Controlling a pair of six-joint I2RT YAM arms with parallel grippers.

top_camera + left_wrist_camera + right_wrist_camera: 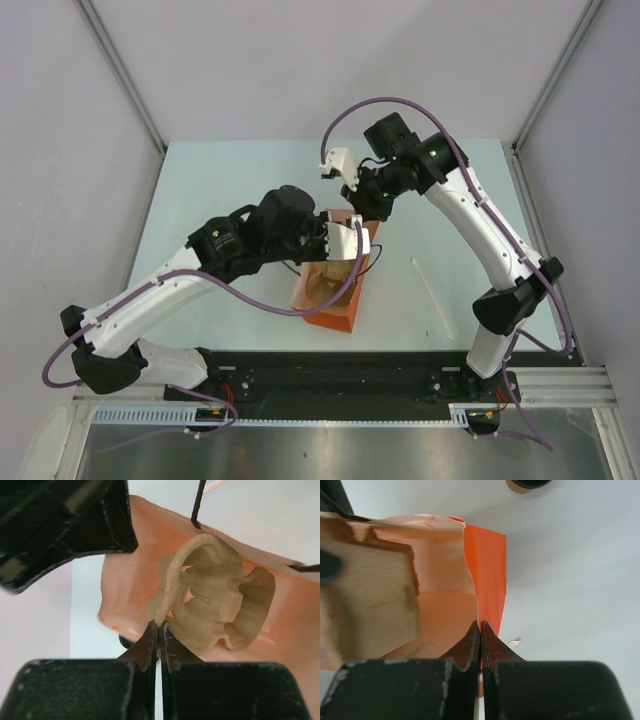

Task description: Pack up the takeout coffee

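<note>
The takeout coffee shows only as a tan rim and black lid at the top edge of the right wrist view, standing on the table beyond the bag. An orange paper bag stands open at mid-table. My left gripper is shut on the rim of a tan moulded-pulp cup carrier that sits inside the bag's mouth. My right gripper is shut on the bag's orange side wall at its top edge. In the top view both grippers meet over the bag, and the arms hide the cup.
A thin white stick lies on the table right of the bag. The bag's black cord handles stick up at its rim. The pale table is fenced by grey walls at the back and sides.
</note>
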